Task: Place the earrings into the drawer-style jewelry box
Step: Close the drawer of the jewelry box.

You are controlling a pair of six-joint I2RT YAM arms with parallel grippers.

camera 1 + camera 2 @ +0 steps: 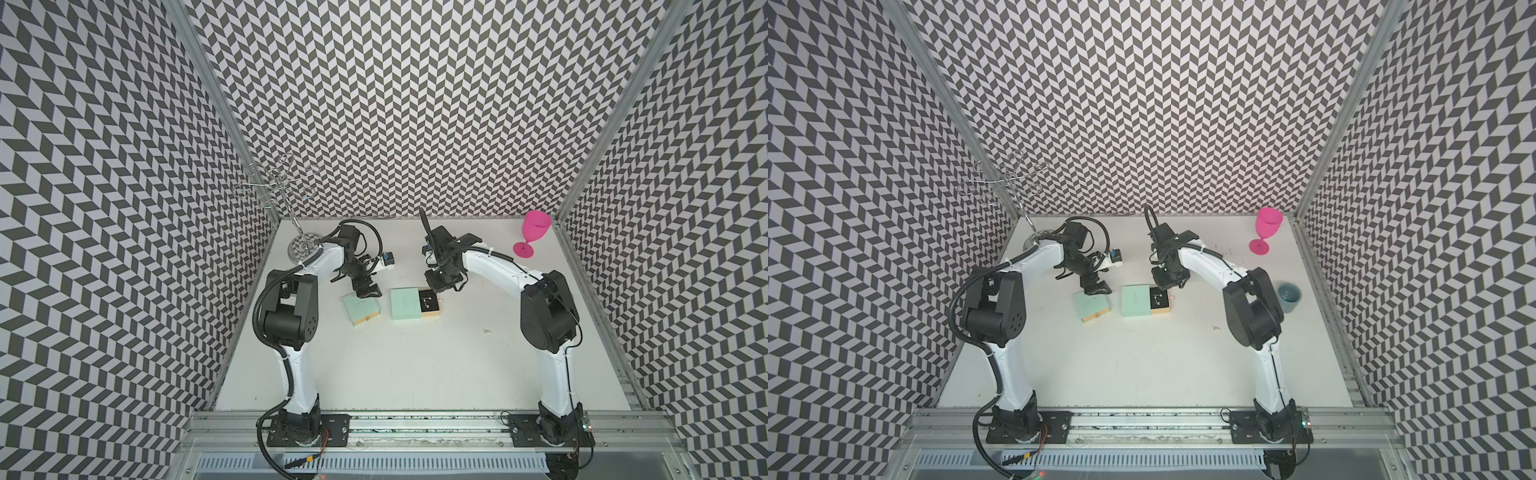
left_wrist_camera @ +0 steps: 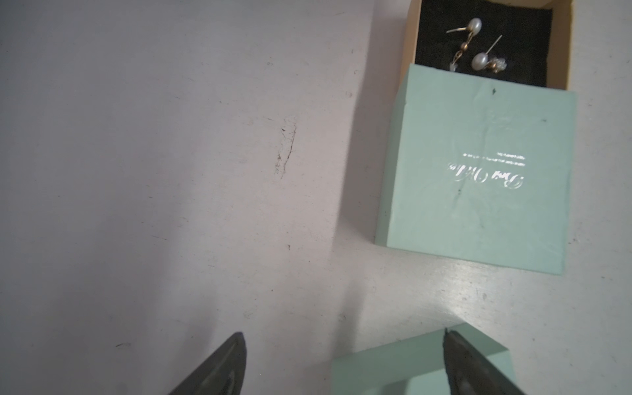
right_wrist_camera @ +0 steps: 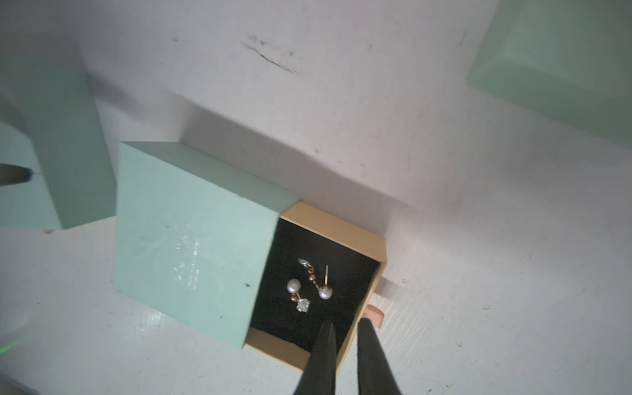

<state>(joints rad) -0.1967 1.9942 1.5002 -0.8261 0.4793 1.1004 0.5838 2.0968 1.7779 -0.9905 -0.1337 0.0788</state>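
Observation:
The jewelry box is a mint-green sleeve mid-table, its tan drawer slid out to the right. Pearl earrings lie on the drawer's black lining. One more tiny silvery earring cluster lies loose on the table further right. My right gripper hovers nearly shut over the drawer's front wall by the pull tab. My left gripper hangs open over the far corner of a second mint box, holding nothing.
A pink goblet stands at the back right. A wire stand rises in the back left corner. A blue-grey cup sits behind the right arm's elbow. Patterned walls close in three sides.

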